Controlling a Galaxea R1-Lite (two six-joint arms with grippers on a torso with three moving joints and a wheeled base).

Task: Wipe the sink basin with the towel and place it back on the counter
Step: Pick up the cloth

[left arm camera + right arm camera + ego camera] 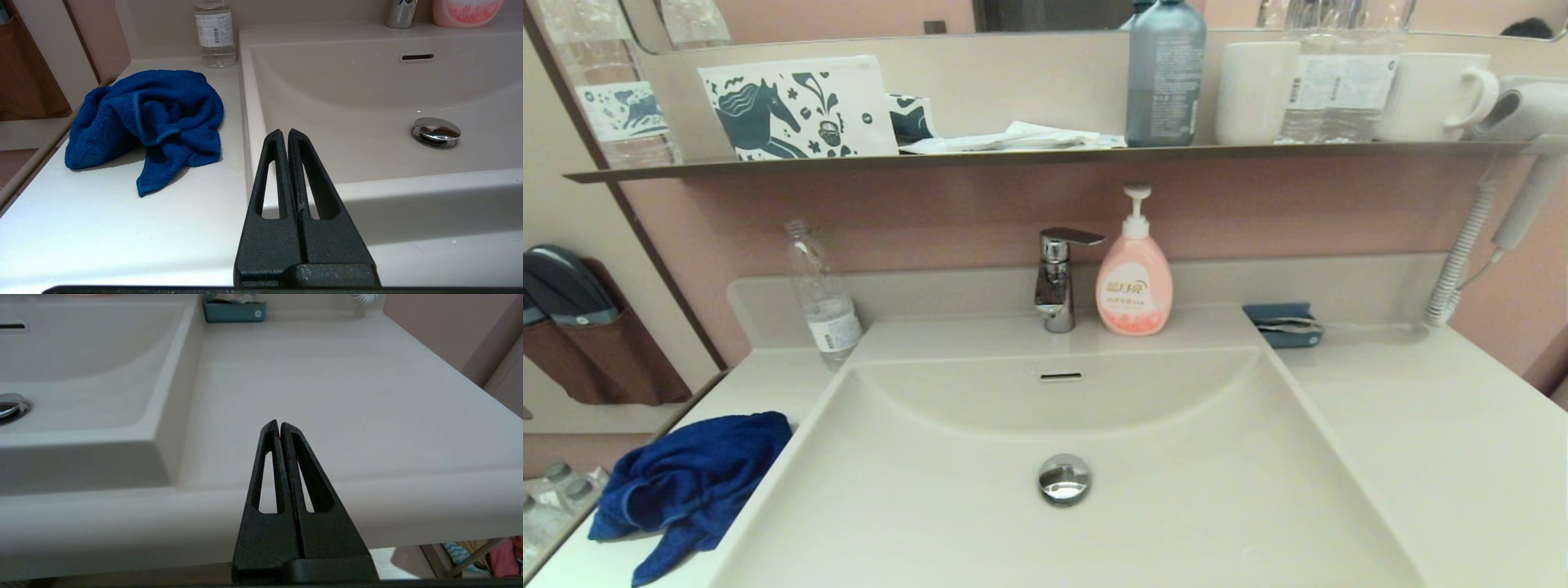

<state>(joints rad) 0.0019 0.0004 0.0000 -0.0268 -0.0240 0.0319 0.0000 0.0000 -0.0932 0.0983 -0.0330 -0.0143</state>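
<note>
The royal-blue towel [682, 486] [145, 122] lies bunched on the cream-white counter [1421, 441] [102, 228] to the left of the sink basin [980, 506] [351, 94] [81, 363]. The basin holds only its chrome drain plug [1063, 478] [436, 132] and overflow slot [1061, 376]. Neither arm shows in the head view. My left gripper [284, 131] is shut and empty, held low at the counter's front edge, near the basin's front left corner and apart from the towel. My right gripper [279, 423] is shut and empty, in front of the counter's right part.
A chrome faucet [1058, 278] and pink soap bottle [1134, 273] stand behind the basin. A clear plastic bottle [822, 298] [214, 32] stands at the back left, a small blue tray [1284, 325] [234, 309] at the back right. A dark shelf [1045, 155] with cups and bottles hangs above.
</note>
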